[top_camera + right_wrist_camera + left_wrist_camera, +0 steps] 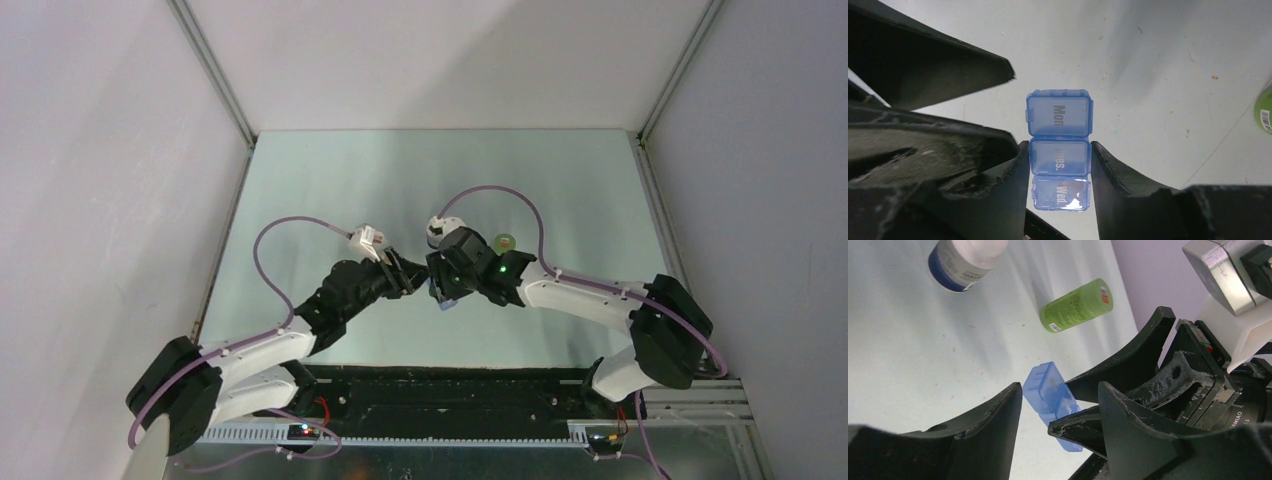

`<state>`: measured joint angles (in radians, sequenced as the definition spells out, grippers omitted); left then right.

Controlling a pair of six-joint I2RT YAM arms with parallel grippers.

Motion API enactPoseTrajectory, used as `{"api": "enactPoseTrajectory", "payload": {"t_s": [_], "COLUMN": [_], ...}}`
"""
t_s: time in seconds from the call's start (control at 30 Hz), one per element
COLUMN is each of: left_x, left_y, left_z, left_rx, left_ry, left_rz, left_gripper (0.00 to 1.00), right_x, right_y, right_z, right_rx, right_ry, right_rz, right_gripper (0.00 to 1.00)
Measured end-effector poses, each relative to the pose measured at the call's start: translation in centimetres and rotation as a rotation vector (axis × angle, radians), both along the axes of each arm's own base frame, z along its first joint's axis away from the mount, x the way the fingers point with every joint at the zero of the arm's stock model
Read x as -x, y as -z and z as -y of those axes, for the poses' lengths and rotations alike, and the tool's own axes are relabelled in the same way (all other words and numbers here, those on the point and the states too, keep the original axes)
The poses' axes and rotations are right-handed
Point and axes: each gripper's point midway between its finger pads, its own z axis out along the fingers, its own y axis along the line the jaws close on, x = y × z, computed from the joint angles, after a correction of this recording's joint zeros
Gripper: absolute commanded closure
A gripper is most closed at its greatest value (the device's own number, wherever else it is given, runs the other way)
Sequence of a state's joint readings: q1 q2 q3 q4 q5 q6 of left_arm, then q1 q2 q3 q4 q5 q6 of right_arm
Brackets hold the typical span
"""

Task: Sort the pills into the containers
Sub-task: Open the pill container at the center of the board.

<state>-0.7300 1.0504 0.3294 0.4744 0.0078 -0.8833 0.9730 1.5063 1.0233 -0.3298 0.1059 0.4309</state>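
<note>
The right gripper [1060, 154] pinches the translucent blue rectangular pill box [1059, 112] by its sides, so a push from the spread left gripper [1059, 390] could twist it loose.

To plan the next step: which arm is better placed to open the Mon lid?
Left, probably: the right gripper clamps the blue pill box, while the left gripper stands open close beside it.

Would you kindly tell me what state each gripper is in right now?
Left gripper: open, holding nothing.
Right gripper: closed on the blue pill box.
</note>
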Motion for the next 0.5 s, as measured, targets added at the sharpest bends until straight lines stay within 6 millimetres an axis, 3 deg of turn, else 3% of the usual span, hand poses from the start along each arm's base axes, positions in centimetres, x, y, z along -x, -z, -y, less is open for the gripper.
{"api": "enactPoseTrajectory", "payload": {"t_s": [0.17,0.5], "left_x": [0.1,0.2], "left_y": [-0.8,-0.4], "left_z": [0.5,0.7], "left_rx": [0.033,0.061], "left_ry": [0.021,0.017], "left_rz": [0.015,-0.034], "left_gripper": [0.4,0.45], "right_x": [0.2,0.2], "right_y": [-1.6,-2.8], "right_z": [-0.3,-0.5], "right_rx": [-0.048,-0.103], "right_ry": [-0.019,-0.02], "right_rz": [0.02,0.041], "right_gripper": [0.73,0.73]}}
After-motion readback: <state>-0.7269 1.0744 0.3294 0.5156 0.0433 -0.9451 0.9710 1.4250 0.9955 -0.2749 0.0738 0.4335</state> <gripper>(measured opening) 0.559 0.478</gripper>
